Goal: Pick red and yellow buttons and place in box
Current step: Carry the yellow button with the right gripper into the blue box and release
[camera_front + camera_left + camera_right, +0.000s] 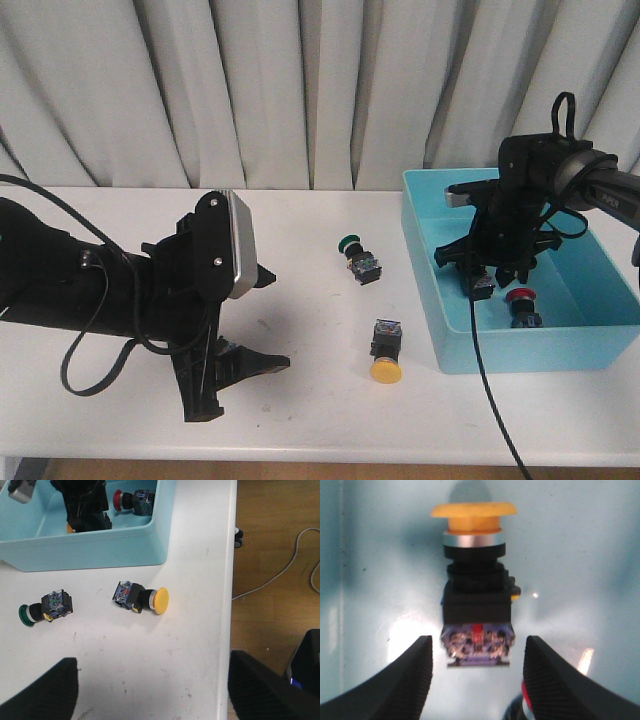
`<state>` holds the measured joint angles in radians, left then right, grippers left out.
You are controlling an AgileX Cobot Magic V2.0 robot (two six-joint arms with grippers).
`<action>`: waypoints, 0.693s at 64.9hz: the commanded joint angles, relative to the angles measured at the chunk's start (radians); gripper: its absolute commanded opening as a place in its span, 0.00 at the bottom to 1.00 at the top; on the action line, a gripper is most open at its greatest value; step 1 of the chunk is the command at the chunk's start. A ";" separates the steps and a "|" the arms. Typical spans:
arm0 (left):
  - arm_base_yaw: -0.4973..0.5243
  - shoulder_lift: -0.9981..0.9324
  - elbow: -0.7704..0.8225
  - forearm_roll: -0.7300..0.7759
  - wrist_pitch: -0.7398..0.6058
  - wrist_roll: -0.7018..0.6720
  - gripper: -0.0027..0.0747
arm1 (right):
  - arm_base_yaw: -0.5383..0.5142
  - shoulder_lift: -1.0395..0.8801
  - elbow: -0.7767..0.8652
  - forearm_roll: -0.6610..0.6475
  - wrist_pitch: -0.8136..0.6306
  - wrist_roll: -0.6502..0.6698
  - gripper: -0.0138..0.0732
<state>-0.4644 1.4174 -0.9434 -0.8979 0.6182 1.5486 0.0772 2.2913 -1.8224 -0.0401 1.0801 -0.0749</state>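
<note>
Your right gripper (476,677) hangs inside the light-blue rectangular plastic box (430,290), its ribbed black fingers (410,675) spread apart and holding nothing. Just beyond the fingertips, centred on the gap, a yellow mushroom-capped push button on a blocky black body (475,605) lies on the glossy box floor, terminal end toward you, cap pointing away. Just beside that gripper in the front view, a red-capped button with a black body (522,303) rests on the box floor too.

Your left gripper (262,318) hovers over the smooth white table (300,410), fingers (42,690) wide apart and empty. Ahead of it lies a second yellow round-capped button (141,598) on its side, outside the box. A green-capped button (46,609) lies beside it, apart.
</note>
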 commanded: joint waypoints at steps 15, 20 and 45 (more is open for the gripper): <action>-0.003 -0.027 -0.026 -0.041 -0.002 -0.010 0.78 | -0.002 -0.328 0.046 0.060 0.056 -0.009 0.64; -0.003 -0.027 -0.026 -0.041 0.011 -0.010 0.78 | -0.002 -0.440 0.133 0.074 0.024 -0.021 0.64; -0.003 -0.027 -0.026 -0.041 0.034 -0.013 0.78 | -0.002 -0.967 0.676 0.080 -0.134 -0.033 0.64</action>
<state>-0.4644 1.4174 -0.9434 -0.8979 0.6615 1.5486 0.0772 1.4387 -1.2193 0.0389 0.9966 -0.1033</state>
